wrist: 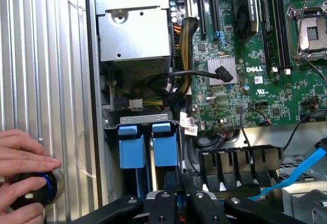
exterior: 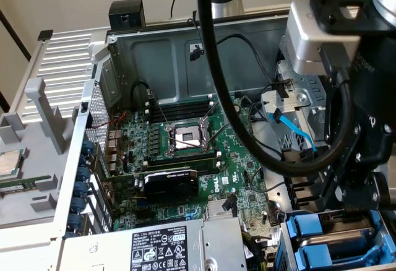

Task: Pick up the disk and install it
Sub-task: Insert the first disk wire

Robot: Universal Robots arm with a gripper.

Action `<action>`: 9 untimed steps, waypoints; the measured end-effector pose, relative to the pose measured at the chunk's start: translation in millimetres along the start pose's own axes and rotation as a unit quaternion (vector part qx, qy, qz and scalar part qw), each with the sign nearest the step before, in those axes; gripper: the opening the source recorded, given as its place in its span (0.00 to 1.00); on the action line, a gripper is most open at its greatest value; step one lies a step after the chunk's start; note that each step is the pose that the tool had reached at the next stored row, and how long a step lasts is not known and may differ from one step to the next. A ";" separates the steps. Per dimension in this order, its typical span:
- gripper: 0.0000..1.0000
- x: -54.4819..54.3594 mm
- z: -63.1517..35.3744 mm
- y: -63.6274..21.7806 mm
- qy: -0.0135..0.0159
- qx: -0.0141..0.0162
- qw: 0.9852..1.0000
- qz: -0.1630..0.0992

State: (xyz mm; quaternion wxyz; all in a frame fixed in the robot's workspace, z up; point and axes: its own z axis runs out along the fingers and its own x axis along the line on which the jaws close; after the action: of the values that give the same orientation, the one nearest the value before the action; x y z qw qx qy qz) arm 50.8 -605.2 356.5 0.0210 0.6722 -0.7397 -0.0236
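Down at the bottom right corner of the computer case (exterior: 93, 98), as the exterior view showed it, the disk (exterior: 331, 243) sat in its bay with its blue rails showing. The gripper (exterior: 356, 200) hung right above it, at the end of the black arm. A thick black cable (exterior: 213, 67) looped down across the green board (exterior: 185, 153). The grey power box (exterior: 179, 246) lay along the bottom edge of the case, just beside the bay.

From the wrist view, the blue disk (wrist: 148, 144) stood on its edge in the bay, near the side wall of the case (wrist: 51, 81). The gripper (wrist: 179, 203) was low over the top of it, and its fingers (wrist: 164, 203) looked pulled nearly together. I could not see whether they were squeezing the disk or just touching it. A person's hand (wrist: 23, 173) held a round black knob with a blue ring (wrist: 43, 185) outside the wall.

The disk would likely feel heavy for how big it was, and hard and stiff. Its metal sides would be slippery. A drop or a bump could hurt it. The blue plastic rails seemed the best place to hold, not the flat label side.
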 end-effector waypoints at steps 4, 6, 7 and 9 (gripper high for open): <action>0.16 1.7 2.9 -0.4 -0.006 0.000 1.000 -0.001; 0.16 2.7 3.1 -0.5 -0.009 0.000 1.000 -0.001; 0.16 3.3 3.2 -0.6 -0.010 0.000 1.000 -0.002; 0.16 4.1 3.4 -0.6 -0.010 0.000 1.000 -0.003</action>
State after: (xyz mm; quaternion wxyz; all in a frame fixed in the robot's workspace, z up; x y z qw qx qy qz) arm 50.8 -609.3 353.1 0.0132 0.6742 -0.7378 -0.0305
